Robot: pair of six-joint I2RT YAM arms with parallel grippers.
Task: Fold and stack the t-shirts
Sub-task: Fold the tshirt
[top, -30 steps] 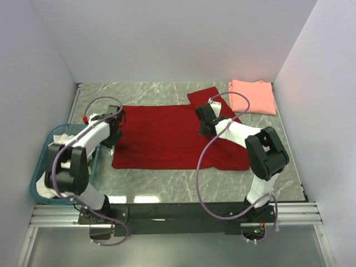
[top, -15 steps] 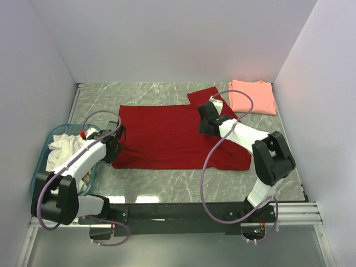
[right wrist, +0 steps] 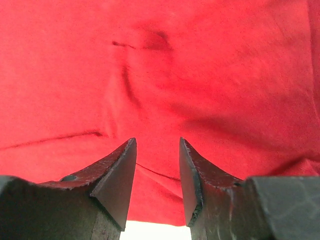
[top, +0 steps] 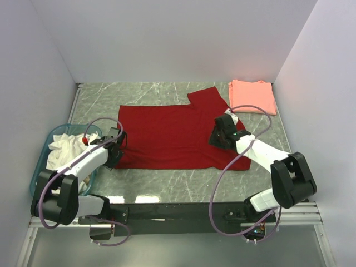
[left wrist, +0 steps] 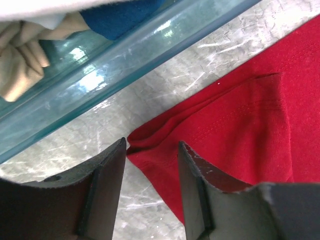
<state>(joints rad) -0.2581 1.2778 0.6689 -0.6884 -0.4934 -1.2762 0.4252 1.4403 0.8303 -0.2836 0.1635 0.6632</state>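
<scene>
The deep red t-shirt [top: 169,136] lies spread flat on the marble table, one sleeve toward the back right. The salmon-pink t-shirt [top: 253,96] lies folded at the back right corner. My left gripper [top: 115,151] is open at the red shirt's front left corner; in the left wrist view [left wrist: 152,150] that folded corner [left wrist: 165,145] lies between the fingers. My right gripper [top: 221,133] is open low over the shirt's right side; the right wrist view [right wrist: 157,145] shows red cloth [right wrist: 165,75] filling the frame, with a fold edge between the fingers.
A teal basket [top: 41,167] with white and beige cloths stands at the left edge; its clear wall [left wrist: 100,85] shows close beside the left gripper. White walls enclose the table on three sides. Purple cables loop from both arms.
The right gripper has moved forward and right, from the sleeve area to the shirt's right side. The left gripper has come forward along the shirt's left edge to its front left corner.
</scene>
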